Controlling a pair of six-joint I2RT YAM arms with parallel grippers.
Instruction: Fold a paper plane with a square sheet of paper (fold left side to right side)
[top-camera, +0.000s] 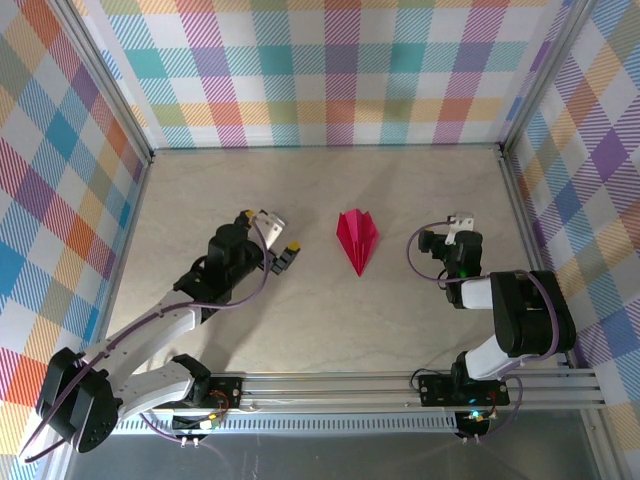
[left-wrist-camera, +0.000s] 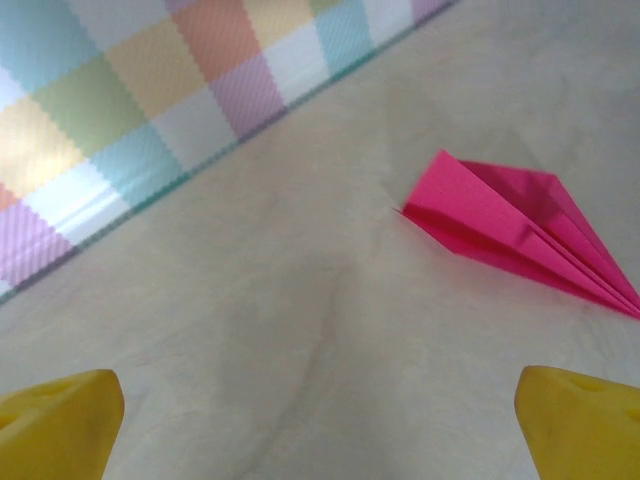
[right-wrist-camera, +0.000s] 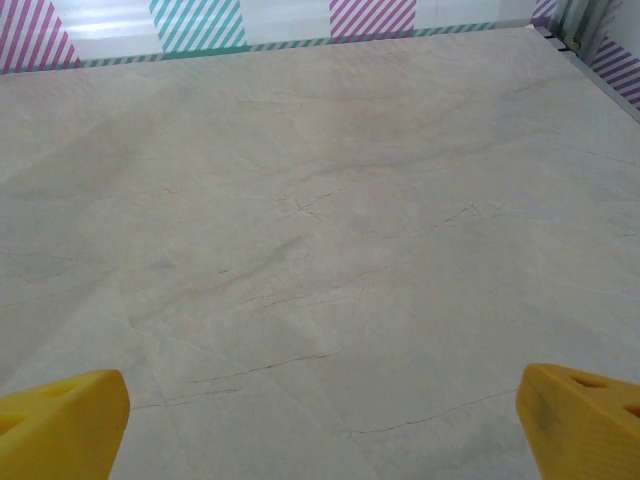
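The paper plane (top-camera: 357, 238) is seen lying flat on the tabletop (top-camera: 300, 325), folded into a narrow creased dart with its point turned toward the arm bases. From that shape the folding is judged to be finished, and the plane is thought to lie free in the middle so that nothing presses or drags it. The left tool (top-camera: 280, 236) is held just to the left of the plane, apart from it, with its jaws spread wide and nothing between them. Its yellow pads (left-wrist-camera: 62, 420) are seen at the lower corners of the left wrist view, with the plane's wide end up and to the right of them. The left arm is stretched out slantwise toward the plane. The right tool (top-camera: 458, 228) is held to the right of the plane, somewhat farther off, likewise released and empty, and is aimed at the tabletop beside the plane. The right arm is bent compactly, its elbow nearer the bases than the plane is.
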